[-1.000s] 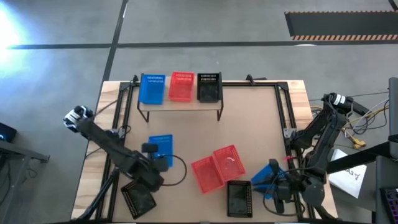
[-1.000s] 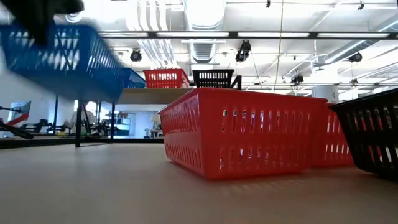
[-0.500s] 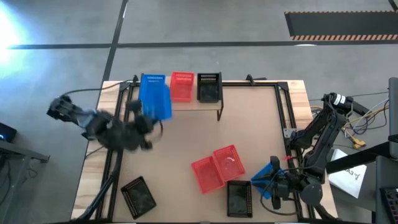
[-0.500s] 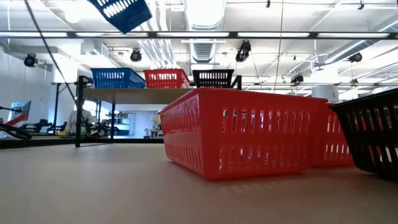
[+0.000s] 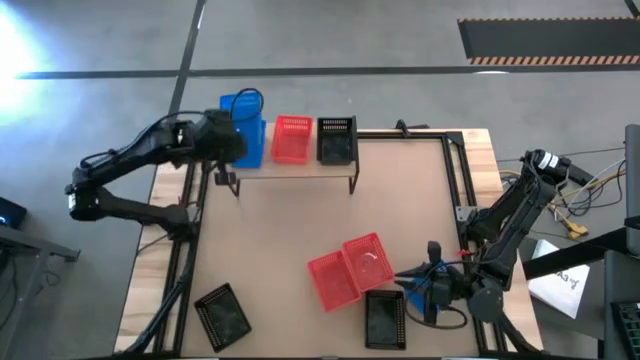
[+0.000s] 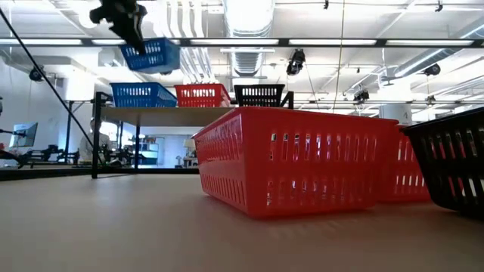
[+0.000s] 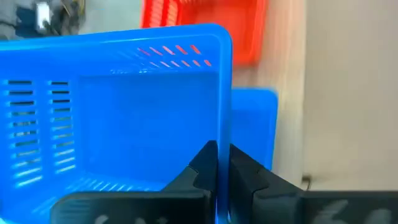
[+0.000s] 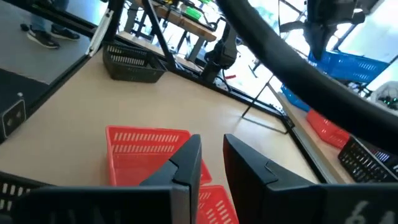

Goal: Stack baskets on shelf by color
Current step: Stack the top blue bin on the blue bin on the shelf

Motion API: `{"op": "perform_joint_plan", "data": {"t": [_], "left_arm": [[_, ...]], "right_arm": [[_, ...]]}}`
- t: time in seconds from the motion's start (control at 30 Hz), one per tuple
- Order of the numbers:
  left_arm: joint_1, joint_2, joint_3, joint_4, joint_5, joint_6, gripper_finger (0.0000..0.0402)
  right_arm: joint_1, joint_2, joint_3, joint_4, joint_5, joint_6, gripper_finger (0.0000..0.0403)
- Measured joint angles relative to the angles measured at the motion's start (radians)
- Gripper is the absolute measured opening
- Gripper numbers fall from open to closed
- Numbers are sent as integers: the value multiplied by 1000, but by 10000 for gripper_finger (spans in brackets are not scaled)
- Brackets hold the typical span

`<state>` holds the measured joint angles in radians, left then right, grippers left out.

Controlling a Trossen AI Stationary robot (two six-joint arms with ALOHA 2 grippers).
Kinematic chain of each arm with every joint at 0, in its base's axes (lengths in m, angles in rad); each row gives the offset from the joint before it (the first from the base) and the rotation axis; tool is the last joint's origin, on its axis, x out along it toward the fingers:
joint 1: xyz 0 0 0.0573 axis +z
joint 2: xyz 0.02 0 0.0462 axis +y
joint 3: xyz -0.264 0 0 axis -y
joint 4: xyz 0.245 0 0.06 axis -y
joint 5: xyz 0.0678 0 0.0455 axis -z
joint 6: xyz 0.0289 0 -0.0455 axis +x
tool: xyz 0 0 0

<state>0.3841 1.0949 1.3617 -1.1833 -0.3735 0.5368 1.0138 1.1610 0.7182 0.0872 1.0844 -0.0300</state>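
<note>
1. Your left tool (image 6: 125, 19) is clenched on the rim wall of a blue basket (image 5: 243, 108), one finger inside and one outside. It holds the basket in the air above the blue basket on the shelf (image 6: 142, 94), at the shelf's left end.
2. The shelf (image 5: 290, 168) already carries one blue, one red (image 5: 292, 138) and one black basket (image 5: 336, 138) in a row. On the tabletop (image 5: 400, 210) two red baskets (image 5: 348, 268) lie touching each other near the front. One black basket (image 5: 384, 318) lies just beside them and another black basket (image 5: 222, 312) lies at the front left corner.
3. Your right tool (image 8: 208, 158) is held well up, pointing nearly level, near the front right, by a third blue basket (image 5: 428, 290). Its fingers stand a little apart, and the right wrist view shows nothing between them.
4. Expect these baskets to feel light and fairly stiff. They are thin plastic mesh, so a wall will likely flex if you squeeze hard.
5. Take hold at the rim, midway along a short wall, as your left tool does now. A corner grip would probably let the basket swing.
6. Gripped on one wall, the basket may hang tilted. Level it over the lower one so it nests rather than catching on the rim.
</note>
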Motion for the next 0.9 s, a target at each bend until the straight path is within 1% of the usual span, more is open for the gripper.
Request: {"op": "perform_joint_plan", "data": {"t": [0.1,0.23,0.3,0.67,0.77,0.9], "left_arm": [[43,30,0,-64,15,24,0],[56,68,0,-152,126,23,0],[56,82,-1,-166,151,20,0],[56,114,-1,-161,160,-7,2],[56,114,-1,-161,160,-8,20],[62,112,-1,-161,162,-47,70]], "right_arm": [[0,0,-4,-3,-1,15,59],[0,0,-10,-4,-2,30,61],[0,0,-12,-4,-2,30,63],[0,0,-13,-4,-2,29,60],[0,0,-13,-4,-2,28,62],[-3,0,-13,-4,-2,29,63]]}}
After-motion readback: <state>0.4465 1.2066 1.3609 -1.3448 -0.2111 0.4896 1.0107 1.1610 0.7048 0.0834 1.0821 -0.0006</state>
